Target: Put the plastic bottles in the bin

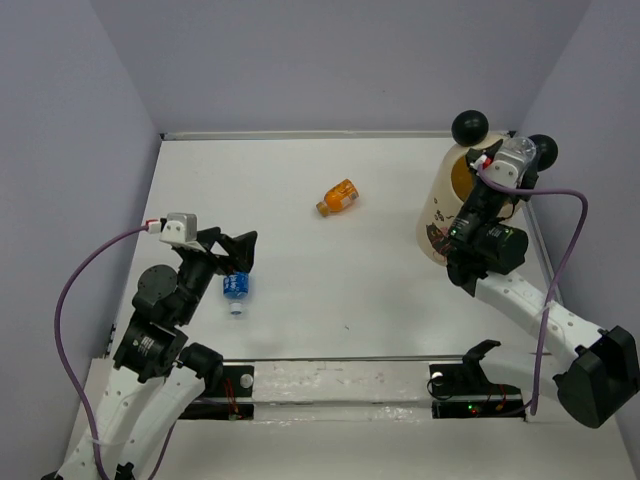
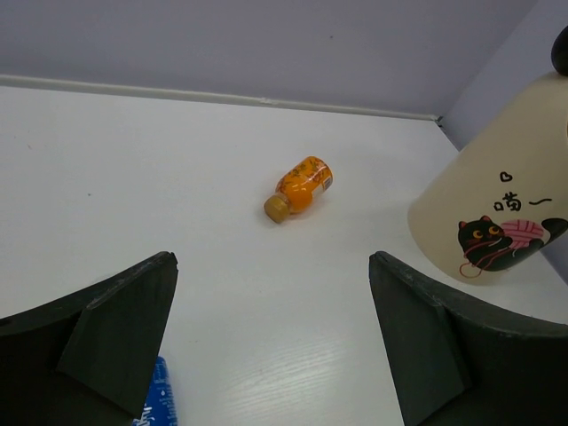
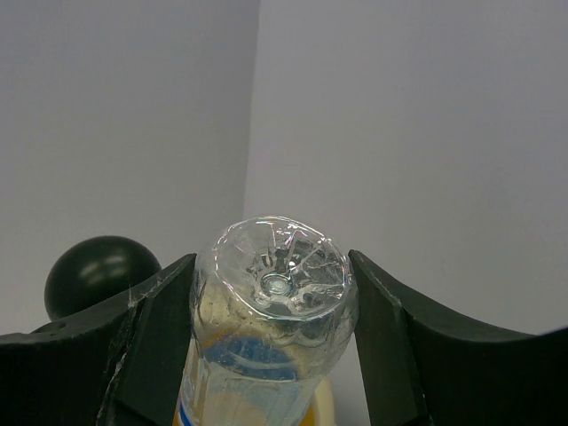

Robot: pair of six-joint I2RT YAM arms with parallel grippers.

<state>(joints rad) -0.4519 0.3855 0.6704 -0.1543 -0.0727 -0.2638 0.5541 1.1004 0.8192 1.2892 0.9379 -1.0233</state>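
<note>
- We see the right gripper [image 3: 271, 306] clamped on a clear plastic bottle [image 3: 266, 355] with a blue label, its ribbed base turned towards the wrist camera.
- That bottle hangs above the yellow inside of the cream bin [image 1: 440, 215], beside a black ball ear [image 3: 99, 271].
- We see the left gripper [image 2: 271, 266] with its fingers spread wide and nothing between them, high over the worktop [image 1: 350, 290].
- A second blue-labelled bottle [image 1: 236, 288] lies on the worktop under it.
- The orange bottle [image 1: 338, 197] lies on its side farther out, well apart from the bin.
</note>
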